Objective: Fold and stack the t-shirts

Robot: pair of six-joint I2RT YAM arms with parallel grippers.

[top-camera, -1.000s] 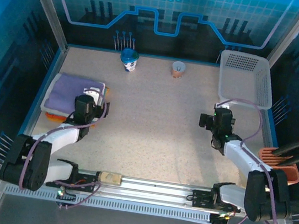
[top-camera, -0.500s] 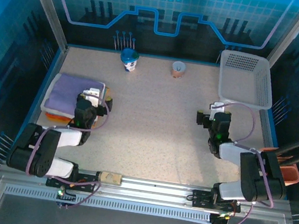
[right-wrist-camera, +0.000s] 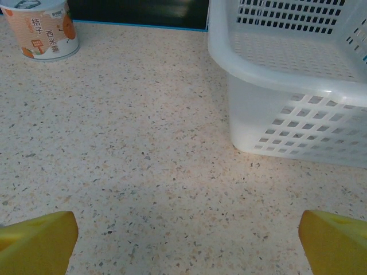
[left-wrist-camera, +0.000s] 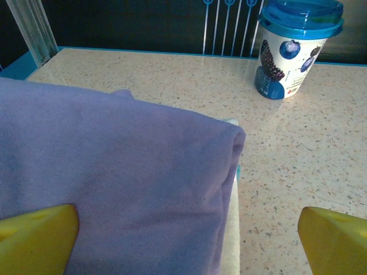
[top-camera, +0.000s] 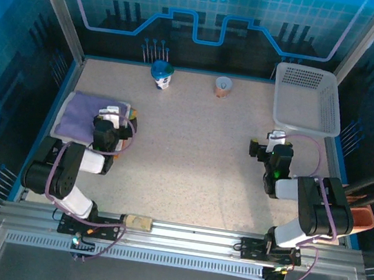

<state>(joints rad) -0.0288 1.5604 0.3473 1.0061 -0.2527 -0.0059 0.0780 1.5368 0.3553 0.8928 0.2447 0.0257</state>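
Observation:
The t-shirts lie folded in a stack at the table's left edge, with the lavender t-shirt (top-camera: pixel 80 117) (left-wrist-camera: pixel 114 166) on top. Under its right fold a white t-shirt (left-wrist-camera: pixel 231 243) shows as a thin strip. My left gripper (top-camera: pixel 112 114) (left-wrist-camera: pixel 186 232) hovers over the stack's right edge, open, its yellow fingertips (left-wrist-camera: pixel 37 232) spread wide the left one over the lavender cloth and the right one over bare tabletop. On the right side my right gripper (top-camera: pixel 275 143) (right-wrist-camera: pixel 186 235) is open over bare tabletop, just in front of the basket's near corner, with nothing between its fingers.
A white lattice basket (top-camera: pixel 307 101) (right-wrist-camera: pixel 269 123) stands at the back right. A blue-lidded cup (top-camera: pixel 161 74) (left-wrist-camera: pixel 298 48) and an orange-printed cup (top-camera: pixel 223 86) (right-wrist-camera: pixel 43 28) stand along the back edge. An orange holder (top-camera: pixel 361 213) with dark handles sits off the right edge.
Both arms have turned their grippers a little. The left gripper has shifted slightly farther over the stack. Both grippers have stayed open.

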